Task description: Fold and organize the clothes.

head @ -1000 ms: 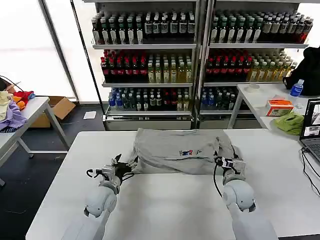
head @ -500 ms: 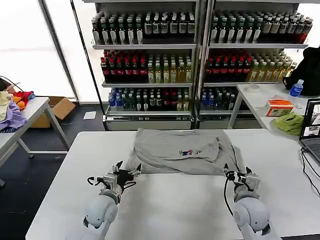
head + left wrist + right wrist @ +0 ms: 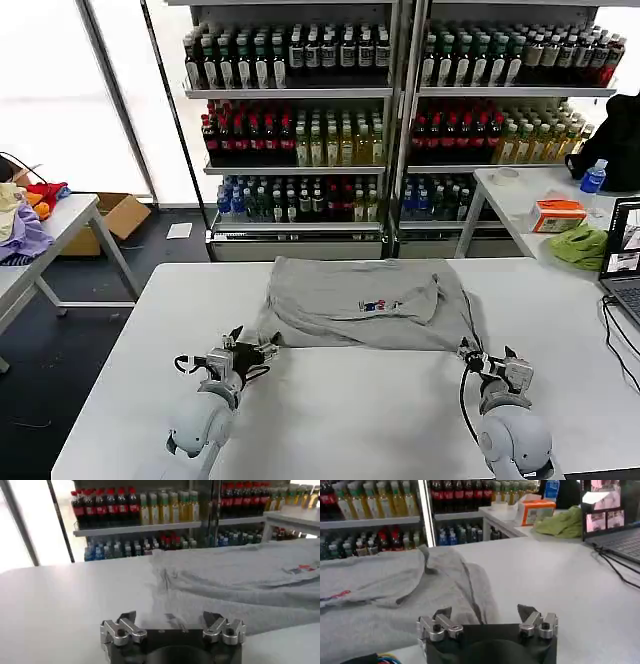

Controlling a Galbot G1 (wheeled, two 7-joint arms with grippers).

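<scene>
Both tools, left [image 3: 252, 352] and right [image 3: 487, 362], have drawn back toward the robot, their fingers spread and empty. The T-shirt [image 3: 362, 303] lies on the surface [image 3: 350, 400] just beyond them, its near corners released.

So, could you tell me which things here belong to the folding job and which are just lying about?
Job:
- grey T-shirt on the white table
- left gripper, open, at its near left edge
- right gripper, open, near right corner

Lying about:
- lime-green cloth
- orange box
- laptop
- bottle shelves
- garment pile

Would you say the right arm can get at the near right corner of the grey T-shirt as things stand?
Probably yes: the right pincer is open right at the T-shirt's near right corner.
</scene>
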